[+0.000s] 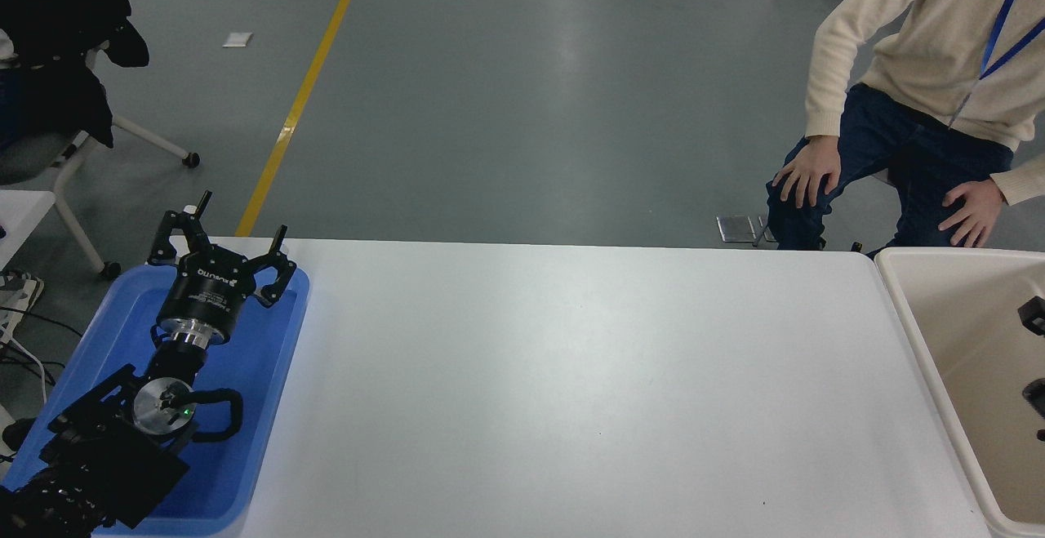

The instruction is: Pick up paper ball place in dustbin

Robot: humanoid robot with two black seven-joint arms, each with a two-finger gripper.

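Note:
The cream-beige dustbin stands at the table's right end, cut off by the picture's edge. Only the two black fingertips of my right gripper show at the right edge, spread wide apart over the dustbin's inside, with nothing between them. The paper ball is not in view; what shows of the dustbin's inner wall and floor is bare. My left gripper is parked at the lower left over the blue tray, open and empty.
A flat blue tray lies at the table's left end under the left arm. A person in a cream sweater sits beyond the far right corner, hands on knees. A chair with a black coat stands at the far left.

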